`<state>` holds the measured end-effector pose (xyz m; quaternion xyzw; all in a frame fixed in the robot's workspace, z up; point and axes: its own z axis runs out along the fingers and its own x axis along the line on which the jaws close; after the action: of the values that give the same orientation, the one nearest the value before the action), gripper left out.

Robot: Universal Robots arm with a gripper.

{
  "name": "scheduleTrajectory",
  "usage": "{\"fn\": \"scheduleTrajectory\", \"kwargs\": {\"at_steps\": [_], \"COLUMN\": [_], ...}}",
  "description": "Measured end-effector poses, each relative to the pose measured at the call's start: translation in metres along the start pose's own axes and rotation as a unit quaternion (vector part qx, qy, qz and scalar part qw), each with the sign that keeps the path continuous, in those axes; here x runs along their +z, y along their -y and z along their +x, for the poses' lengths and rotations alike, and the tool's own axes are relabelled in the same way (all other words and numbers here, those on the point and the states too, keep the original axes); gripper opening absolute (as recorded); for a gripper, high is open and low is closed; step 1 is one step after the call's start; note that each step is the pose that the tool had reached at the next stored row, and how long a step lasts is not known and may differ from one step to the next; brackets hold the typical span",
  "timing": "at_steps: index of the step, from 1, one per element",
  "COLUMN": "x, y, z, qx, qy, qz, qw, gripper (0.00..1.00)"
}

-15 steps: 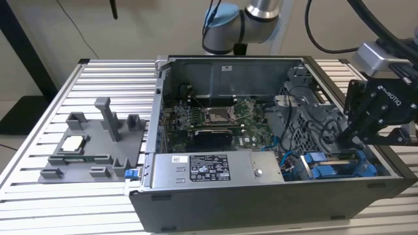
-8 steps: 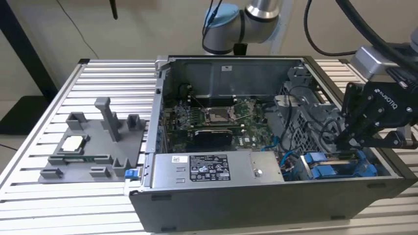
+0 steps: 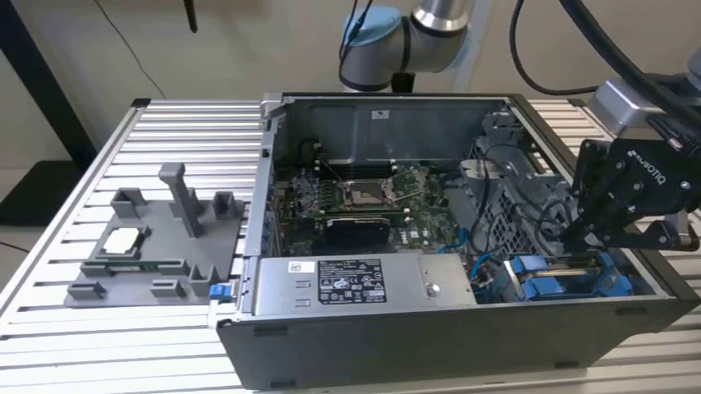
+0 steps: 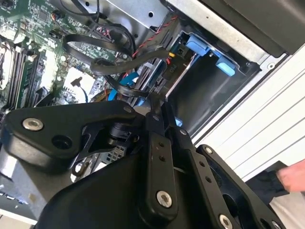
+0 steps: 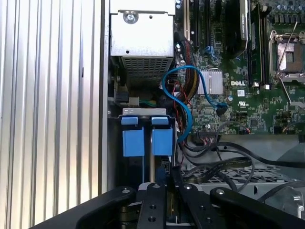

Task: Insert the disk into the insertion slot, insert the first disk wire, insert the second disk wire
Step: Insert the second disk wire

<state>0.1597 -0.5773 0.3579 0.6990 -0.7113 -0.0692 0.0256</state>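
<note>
The open computer case (image 3: 438, 345) on the slatted surface (image 3: 186, 131) holds a motherboard (image 3: 362, 201), a grey power-supply box (image 3: 362, 283) and, at the exterior view's right, the disk (image 3: 544, 286), blue-framed, in the insertion slot (image 5: 144, 111). Your tool (image 3: 577, 246) hangs just above it among black cables (image 5: 219, 162); it is nearly closed, most likely pinching something. A grey tray (image 3: 164, 246) outside the case carries small parts.

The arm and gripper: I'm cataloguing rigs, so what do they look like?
The silver tubular arm has pale blue joint caps, with thick black cables looping beside it. The matte black gripper is built of bolted linkage bars with silver screw heads and white lettering.
</note>
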Motion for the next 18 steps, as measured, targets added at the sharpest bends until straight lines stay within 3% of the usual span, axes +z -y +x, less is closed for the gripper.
{"fn": "scheduleTrajectory", "kwargs": {"at_steps": [4, 10, 11, 18], "x": [0.0029, 0.0081, 0.0087, 0.0103], "y": [0.0022, 0.0035, 0.0043, 0.0090], "z": [0.0002, 0.0005, 0.0005, 0.0005], "qx": [0.000, -0.003, -0.003, -0.001], "qy": [0.0033, 0.0221, 0.0237, 0.0240], "qz": [-0.0025, -0.0029, -0.0030, -0.0040], "qw": [1.0000, 0.9997, 0.9997, 0.9997], "gripper": [0.16, 0.16, 0.16, 0.16]}}
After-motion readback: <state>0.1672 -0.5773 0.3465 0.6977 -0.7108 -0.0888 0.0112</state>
